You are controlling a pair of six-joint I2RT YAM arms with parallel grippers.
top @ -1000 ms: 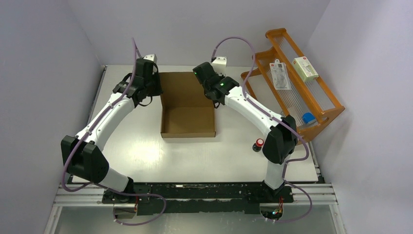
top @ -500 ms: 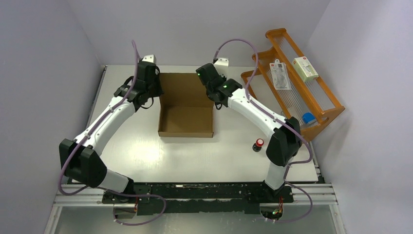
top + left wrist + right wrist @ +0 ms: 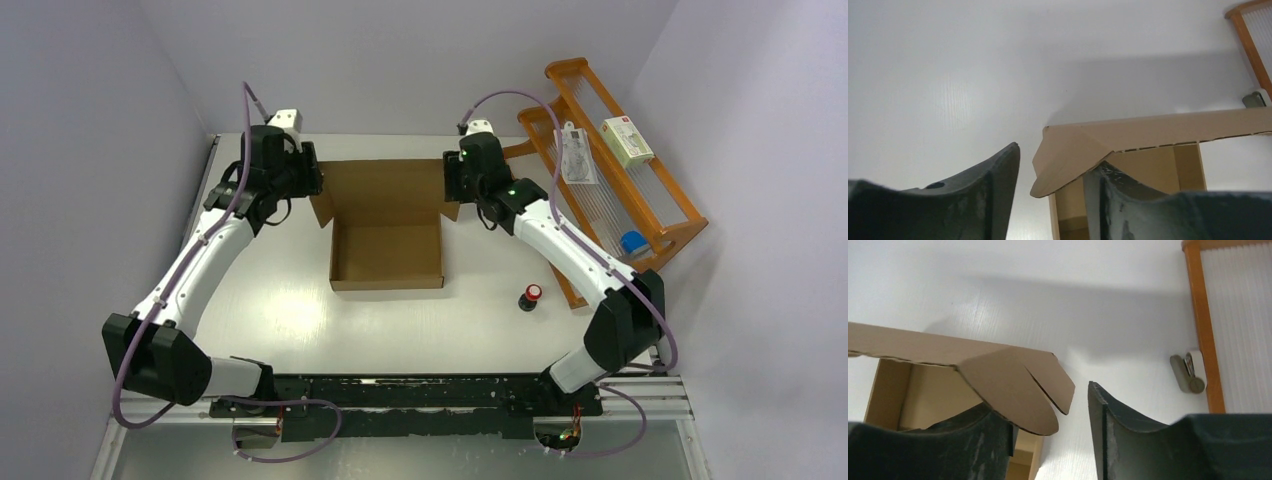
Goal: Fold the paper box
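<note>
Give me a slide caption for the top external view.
Left gripper and right gripper, both open, flank the half-folded paper box; wooden rack at right.

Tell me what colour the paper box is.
The paper box is plain brown cardboard, unprinted; best seen in the top external view.

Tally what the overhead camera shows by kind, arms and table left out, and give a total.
Plain brown corrugated cardboard box: 1
Orange wooden slatted rack: 1
Small items on the rack: 3 (white-and-green carton, clear blister pack, blue item)
Small black knob with a red top: 1
Total: 6
</note>
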